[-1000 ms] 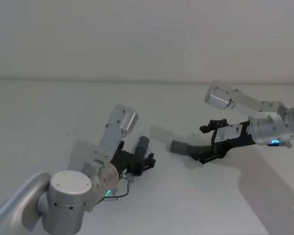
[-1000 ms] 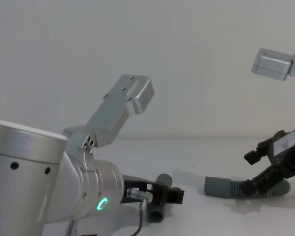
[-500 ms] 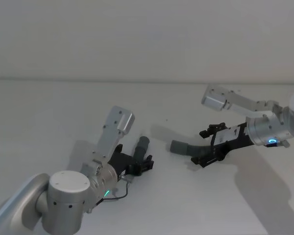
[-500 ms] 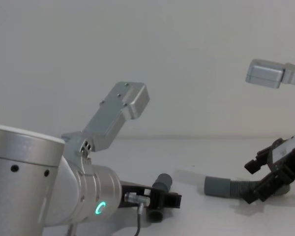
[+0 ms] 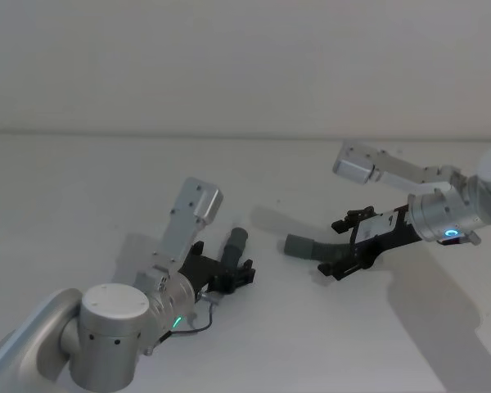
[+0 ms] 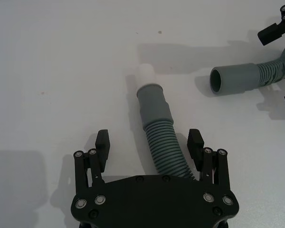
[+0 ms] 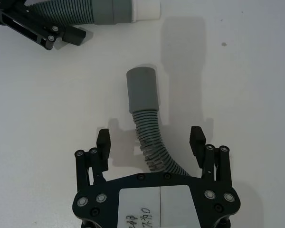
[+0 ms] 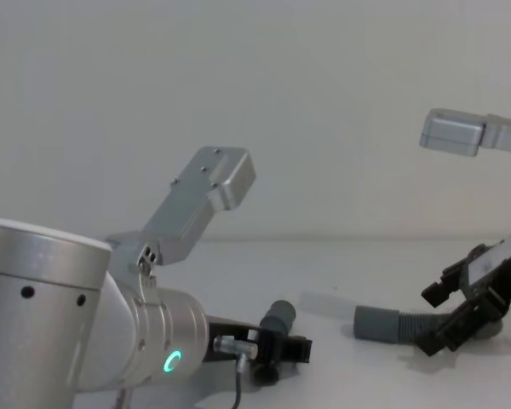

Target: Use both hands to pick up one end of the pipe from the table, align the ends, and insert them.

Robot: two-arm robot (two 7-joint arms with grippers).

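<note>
Two dark grey ribbed pipe pieces lie apart on the white table [image 5: 106, 188]. The left pipe [image 6: 162, 145] ends in a smooth cuff [image 6: 154, 102] with a white tip [image 6: 145, 73]. My left gripper [image 6: 148, 142] is open, its fingers on either side of that ribbed hose. The right pipe [image 7: 151, 137] bends, and its cuff [image 7: 142, 90] points toward the left piece. My right gripper [image 7: 150, 138] is open too and straddles its ribbed part. In the head view the left gripper [image 5: 233, 274] and right gripper [image 5: 344, 246] face each other, with the cuffs [image 5: 237, 241] [image 5: 299, 244] between them.
The white table runs back to a plain pale wall. A bare stretch of table [image 5: 266, 237] separates the two cuffs. Each arm's silver elbow link [image 5: 198, 205] [image 5: 356, 164] rises above its gripper.
Both arms have sunk slightly toward the table, and the right gripper has shifted a little left along its hose. Neither pipe piece has moved. Both grippers stay open.
</note>
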